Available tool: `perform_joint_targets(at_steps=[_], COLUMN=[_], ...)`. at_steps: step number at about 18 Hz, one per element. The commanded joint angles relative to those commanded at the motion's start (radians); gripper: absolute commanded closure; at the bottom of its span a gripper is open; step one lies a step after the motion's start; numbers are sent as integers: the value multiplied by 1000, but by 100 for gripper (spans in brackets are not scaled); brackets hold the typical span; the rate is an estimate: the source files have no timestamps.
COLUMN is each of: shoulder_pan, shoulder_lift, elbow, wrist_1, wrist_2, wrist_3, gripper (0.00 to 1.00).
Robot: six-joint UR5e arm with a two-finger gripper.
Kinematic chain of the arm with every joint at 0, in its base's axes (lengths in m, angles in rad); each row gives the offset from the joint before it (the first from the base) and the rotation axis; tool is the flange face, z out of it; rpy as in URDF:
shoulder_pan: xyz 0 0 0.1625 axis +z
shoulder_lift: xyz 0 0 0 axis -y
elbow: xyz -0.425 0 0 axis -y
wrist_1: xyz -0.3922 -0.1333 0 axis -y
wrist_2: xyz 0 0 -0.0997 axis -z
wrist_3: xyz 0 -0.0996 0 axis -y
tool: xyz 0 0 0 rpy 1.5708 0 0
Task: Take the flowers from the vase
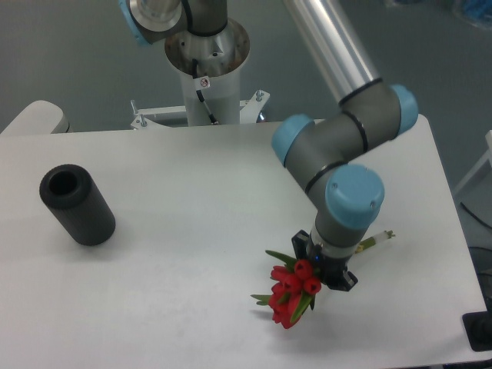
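The black vase stands at the left of the white table, its round mouth empty. The flowers, red tulip buds with green leaves, are out of the vase at the front right. They lie level, buds to the front left, and the pale stem ends stick out to the right. My gripper points down over the middle of the bunch and looks shut on the stems. The wrist hides most of the fingers. I cannot tell whether the bunch touches the table.
The arm's base column stands at the table's back edge. The table's right edge and front edge run close to the gripper. A dark object sits past the front right corner.
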Motion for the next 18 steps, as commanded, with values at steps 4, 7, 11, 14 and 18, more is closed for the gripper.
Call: perform_joint_targets(at_steps=[4,7,11,14,18], shoulder_pan=[0,0,0,0,0], shoulder_lift=[-8,-8,-6,-5,-5], elbow=[6,6,3,-3,-5], wrist_1=[2,2,2,6,8], wrist_2=[-2,-3,2,3,3], wrist_3=[-2,0,31,46,46], gripper=[94,94,93,93,93])
